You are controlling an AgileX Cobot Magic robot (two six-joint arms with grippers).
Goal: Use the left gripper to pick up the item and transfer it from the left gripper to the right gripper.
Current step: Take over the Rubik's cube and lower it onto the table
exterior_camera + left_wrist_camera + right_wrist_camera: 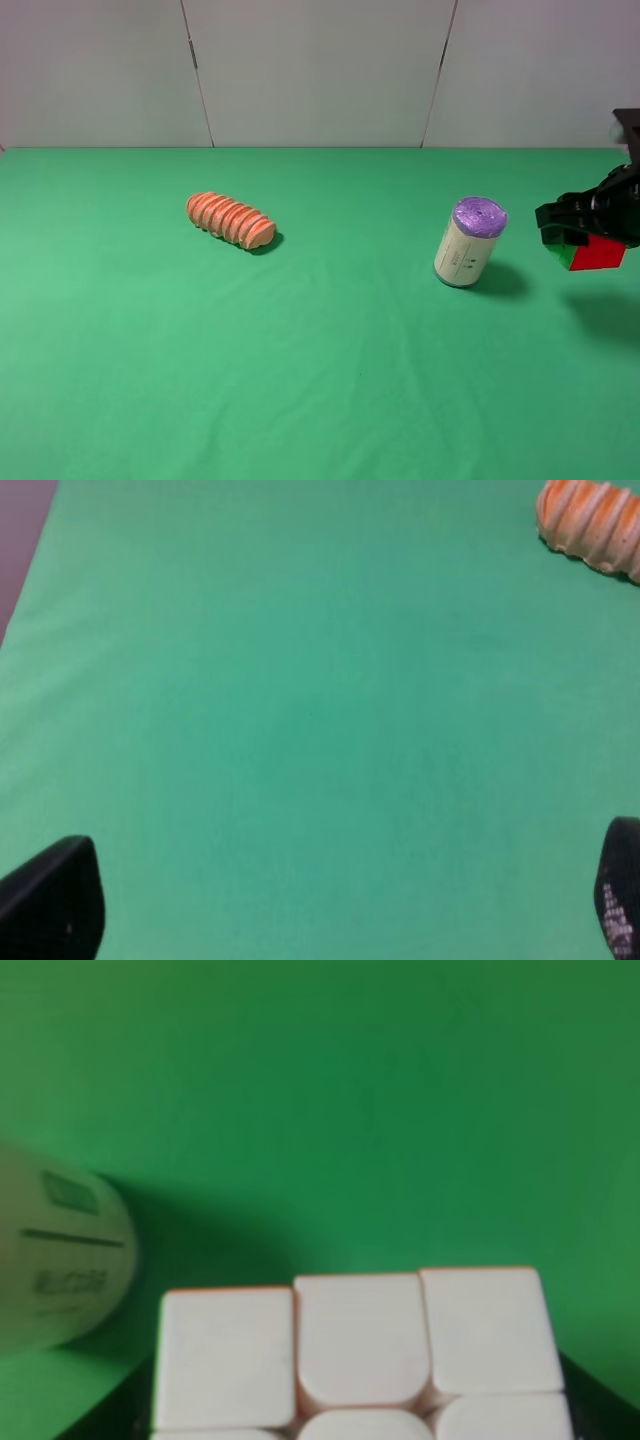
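The puzzle cube (pixel 590 253), showing red and green faces, hangs above the cloth at the far right, held in my right gripper (pixel 585 235). In the right wrist view its white face (pixel 360 1350) fills the lower part, with black jaws at both sides. My left gripper (pixel 330 910) is open and empty. Only its two black fingertips (pixel 50 900) show in the left wrist view, over bare green cloth. The left arm is out of the exterior high view.
A ridged orange bread loaf (pixel 231 220) lies at the left middle, also in the left wrist view (pixel 592 525). A purple-topped beige canister (pixel 468 241) stands tilted just left of the cube, also in the right wrist view (pixel 55 1260). Green cloth (pixel 330 380) covers the table.
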